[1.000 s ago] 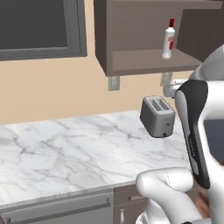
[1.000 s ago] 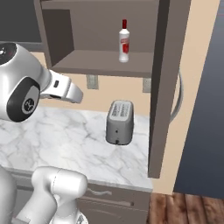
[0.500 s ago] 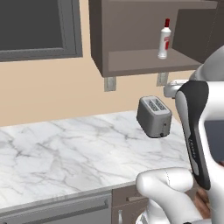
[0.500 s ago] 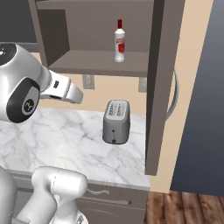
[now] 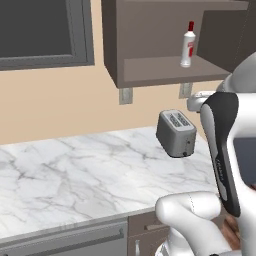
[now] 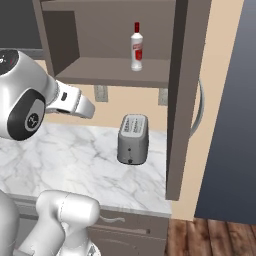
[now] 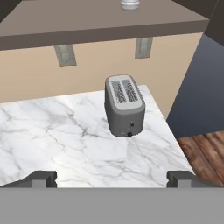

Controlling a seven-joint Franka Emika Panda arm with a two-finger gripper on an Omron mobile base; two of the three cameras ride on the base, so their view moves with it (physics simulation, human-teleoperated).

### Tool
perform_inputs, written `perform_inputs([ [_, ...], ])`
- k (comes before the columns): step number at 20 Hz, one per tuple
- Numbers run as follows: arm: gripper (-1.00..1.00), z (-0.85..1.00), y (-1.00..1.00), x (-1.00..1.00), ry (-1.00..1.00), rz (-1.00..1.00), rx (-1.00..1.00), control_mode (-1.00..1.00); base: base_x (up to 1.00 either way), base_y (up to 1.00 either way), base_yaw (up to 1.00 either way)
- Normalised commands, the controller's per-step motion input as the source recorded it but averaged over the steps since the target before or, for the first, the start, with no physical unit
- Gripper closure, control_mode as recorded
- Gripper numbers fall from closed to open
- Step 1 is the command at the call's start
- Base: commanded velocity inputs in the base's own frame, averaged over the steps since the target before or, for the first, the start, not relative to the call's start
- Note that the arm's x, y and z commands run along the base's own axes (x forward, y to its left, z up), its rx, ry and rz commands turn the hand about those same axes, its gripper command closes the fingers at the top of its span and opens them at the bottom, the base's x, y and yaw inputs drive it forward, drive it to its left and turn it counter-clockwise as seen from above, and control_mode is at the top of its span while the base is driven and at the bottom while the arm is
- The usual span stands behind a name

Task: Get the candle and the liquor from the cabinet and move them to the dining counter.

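The liquor (image 5: 187,45) is a white bottle with a red cap, standing upright on the lower shelf of the open cabinet (image 5: 150,72). From the right it shows as the liquor (image 6: 136,46) in the cabinet (image 6: 100,70), whose door (image 6: 181,100) swings out at the right. In the hand view my gripper (image 7: 111,178) is open with nothing between its fingertips (image 7: 41,177). It is high in front of the wall counter, looking down onto the shelf, and the liquor's base (image 7: 130,4) shows at the top edge. The candle and the dining counter are out of view.
A grey toaster (image 5: 176,134) stands on the marble wall counter (image 5: 75,170) under the cabinet, also seen as the toaster (image 6: 133,138) and toaster (image 7: 124,105). A dark window (image 5: 40,30) is at the left. Wood floor (image 6: 215,237) lies past the counter's right end.
The kitchen, but not my arm, has shifted a little to the left in both base views, so my base moved. The bottle and toaster stay in place and the gripper stays open.
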Motion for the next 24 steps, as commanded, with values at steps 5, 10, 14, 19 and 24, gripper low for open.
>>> perform_inputs([
  [5, -1.0, 0.1, 0.0, -0.03, -0.1, 0.0, 0.0, -1.0, 0.0, 0.0, 0.0],
  [10, -1.0, 0.59, 0.0, -0.12, -0.3, 0.03, 0.0, -1.0, 0.0, 0.0, 0.0],
  [14, -1.0, 0.66, 0.0, -0.04, -0.35, 0.02, 0.0, -1.0, 0.0, 0.0, 0.0],
  [19, -1.0, 0.46, 0.0, 0.0, -0.35, 0.01, -0.03, -1.0, 0.0, 0.0, 0.0],
  [24, -1.0, 0.34, 0.0, 0.0, -0.31, 0.0, -0.04, -1.0, 0.0, 0.0, 0.0],
])
